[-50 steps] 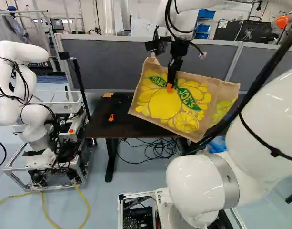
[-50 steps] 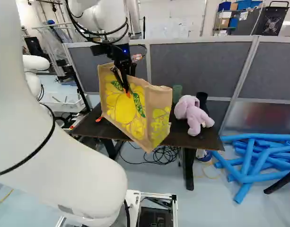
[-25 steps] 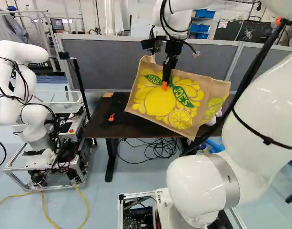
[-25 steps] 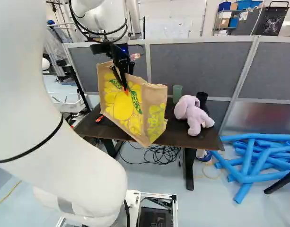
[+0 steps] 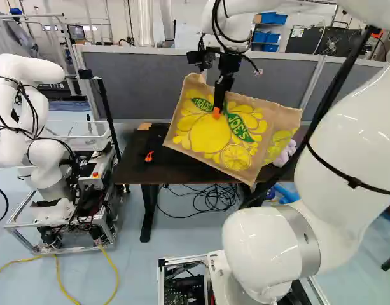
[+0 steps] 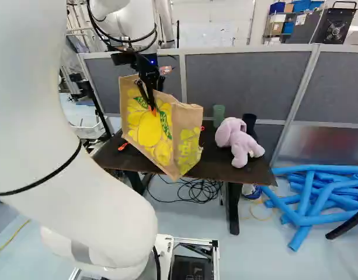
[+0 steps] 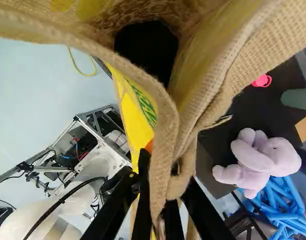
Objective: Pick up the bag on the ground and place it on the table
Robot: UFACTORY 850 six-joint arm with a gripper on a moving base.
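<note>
A burlap shopping bag (image 5: 210,135) printed with yellow lemons hangs tilted over the near side of a dark table (image 5: 182,174), its lower corner showing below the tabletop's front edge in the right base view. Its mouth gapes toward the wrist camera. The black gripper (image 5: 217,114) has its two fingers closed on the bag's rim, only gathered fabric between them, and nothing else in its hold.

The pickup is done, with the bag clear of the ground and carried to the table. Left to do, by the look of it, are the placing and the release: the bag probably needs to go farther in over the top, then down, before the fingers part. Whether any of it touches the wood cannot be told. Let go here, it could tip off the front edge.

On the tabletop beside the bag sit a lilac plush toy (image 6: 240,141), a green cup (image 6: 218,115) and a black cylinder (image 6: 249,123); a small orange object (image 5: 149,156) lies at the table's other end. Black cables (image 5: 210,198) coil on the floor beneath, blue foam tubes (image 6: 312,195) are piled nearby, and another robot (image 5: 39,127) stands at the left of the left base view.
</note>
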